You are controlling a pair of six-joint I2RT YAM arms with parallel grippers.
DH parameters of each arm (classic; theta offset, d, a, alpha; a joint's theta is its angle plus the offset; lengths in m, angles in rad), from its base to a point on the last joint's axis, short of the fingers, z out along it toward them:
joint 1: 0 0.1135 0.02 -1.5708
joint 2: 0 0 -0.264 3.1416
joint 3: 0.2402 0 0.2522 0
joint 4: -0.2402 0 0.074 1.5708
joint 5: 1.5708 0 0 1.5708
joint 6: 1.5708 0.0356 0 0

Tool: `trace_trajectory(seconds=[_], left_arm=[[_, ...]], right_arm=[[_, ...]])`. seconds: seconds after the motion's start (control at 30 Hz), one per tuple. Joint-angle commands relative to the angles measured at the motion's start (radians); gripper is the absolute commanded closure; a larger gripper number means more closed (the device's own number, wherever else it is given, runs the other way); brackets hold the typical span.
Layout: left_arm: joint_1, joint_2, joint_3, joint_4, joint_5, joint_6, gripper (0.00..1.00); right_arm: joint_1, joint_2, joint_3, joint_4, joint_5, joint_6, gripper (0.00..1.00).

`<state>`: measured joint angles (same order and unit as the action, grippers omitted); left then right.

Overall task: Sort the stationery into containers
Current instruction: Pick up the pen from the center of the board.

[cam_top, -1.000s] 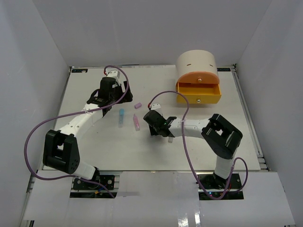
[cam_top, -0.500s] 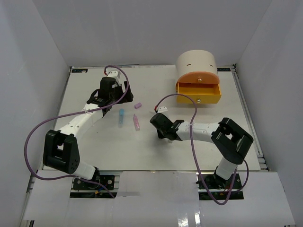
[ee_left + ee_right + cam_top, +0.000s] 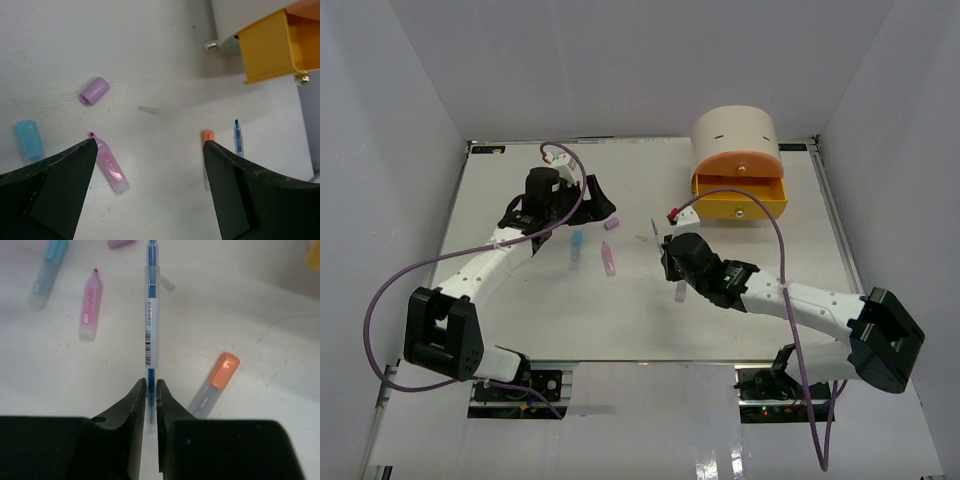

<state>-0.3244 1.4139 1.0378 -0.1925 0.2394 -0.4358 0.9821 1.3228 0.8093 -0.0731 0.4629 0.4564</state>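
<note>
My right gripper (image 3: 151, 390) is shut on a thin blue pen (image 3: 152, 330), held above the table; in the top view this gripper (image 3: 667, 243) is left of the open yellow drawer (image 3: 740, 205) of the cream organiser (image 3: 735, 130). The peach-orange drawer (image 3: 740, 165) above it is closed. On the table lie a pink marker (image 3: 608, 260), a pastel blue marker (image 3: 576, 247), a purple piece (image 3: 612, 223) and an orange-capped marker (image 3: 680, 292). My left gripper (image 3: 588, 190) is open and empty, up and left of the purple piece.
A small clear cap (image 3: 148, 109) lies on the table between the purple piece (image 3: 94, 91) and the organiser. White walls enclose the table on the left, back and right. The right arm's purple cable (image 3: 775, 240) arcs just in front of the open drawer.
My right gripper has moved up and right toward the yellow drawer with the blue pen, and the arm has swung out to the right. My left gripper has shifted slightly right.
</note>
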Motion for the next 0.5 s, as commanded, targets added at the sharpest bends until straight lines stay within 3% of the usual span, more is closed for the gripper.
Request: trace_trajectory(seconds=[0.0, 0.3, 0.47], left_arm=[[-0.001, -0.13, -0.067, 0.1, 0.156, -0.087, 0.02], [-0.054, -0.248, -0.145, 0.223, 0.282, -0.176, 0.02], [-0.162, -0.267, -0.168, 0.286, 0.235, -0.198, 0.05]], right_arm=[[-0.002, -0.092, -0.039, 0.18, 0.005, -0.074, 0.92], [-0.002, -0.217, -0.149, 0.416, -0.086, -0.199, 0.92], [-0.002, -0.252, -0.188, 0.519, -0.121, -0.199, 0.92]])
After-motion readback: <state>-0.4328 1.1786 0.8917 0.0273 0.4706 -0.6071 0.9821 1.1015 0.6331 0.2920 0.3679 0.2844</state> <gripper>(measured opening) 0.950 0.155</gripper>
